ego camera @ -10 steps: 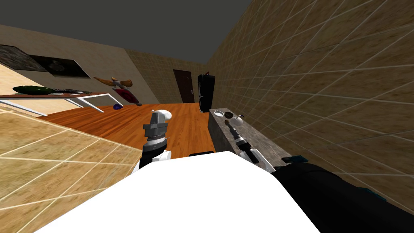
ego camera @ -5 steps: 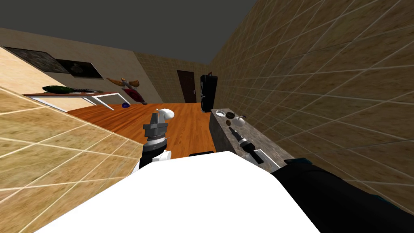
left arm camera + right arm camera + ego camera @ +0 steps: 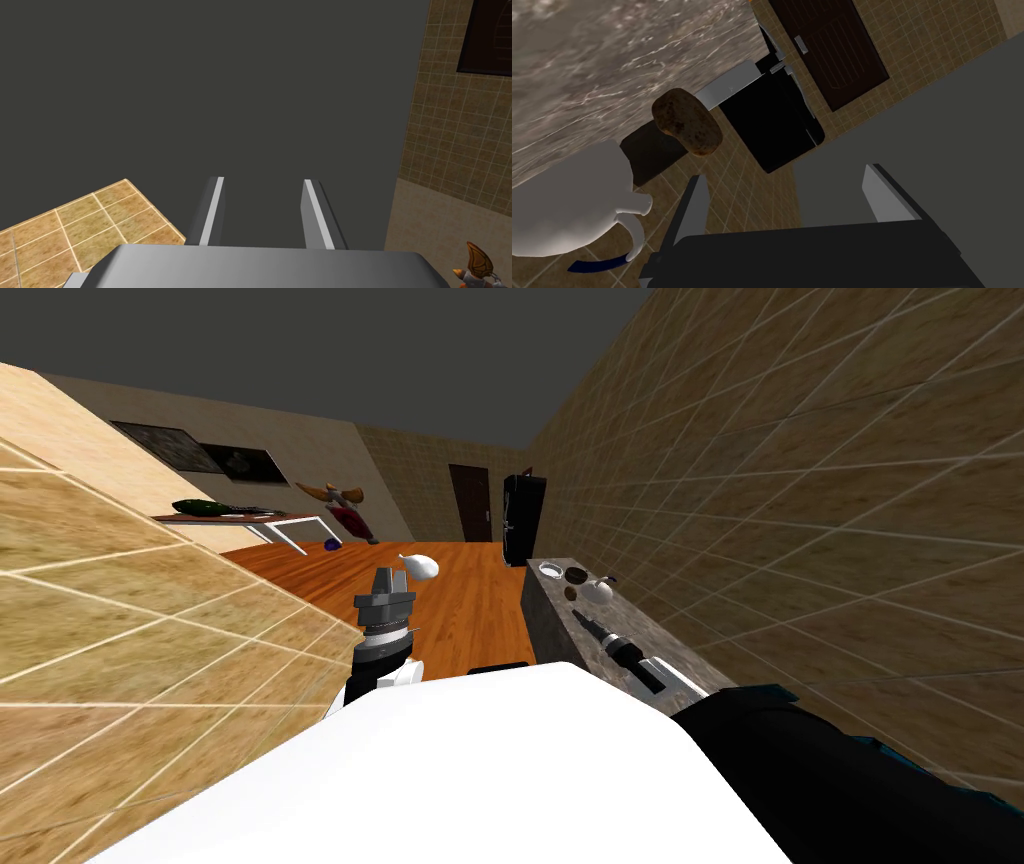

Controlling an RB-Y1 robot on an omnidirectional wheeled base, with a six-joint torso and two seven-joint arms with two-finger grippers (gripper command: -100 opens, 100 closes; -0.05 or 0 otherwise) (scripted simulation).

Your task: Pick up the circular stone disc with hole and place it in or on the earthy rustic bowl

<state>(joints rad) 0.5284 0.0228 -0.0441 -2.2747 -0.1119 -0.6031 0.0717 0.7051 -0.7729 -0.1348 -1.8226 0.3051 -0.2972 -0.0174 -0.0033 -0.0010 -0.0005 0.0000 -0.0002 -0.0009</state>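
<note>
Ahead | right gripper (image 3: 784,174) spread | brown bowl (image 3: 686,127) beyond jaws, untouched

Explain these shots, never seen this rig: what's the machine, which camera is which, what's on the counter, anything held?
A two-armed robot in a simulated house. The wide picture is from its head camera; the other two are from cameras on its hands, looking along each tool. The left tool is held up in front, open, empty. The right tool, open and empty too, reaches over a grey counter toward a brown lump, a darker piece and a white pot. Which ones the task means I cannot tell. A white ring lies farther back.
</note>
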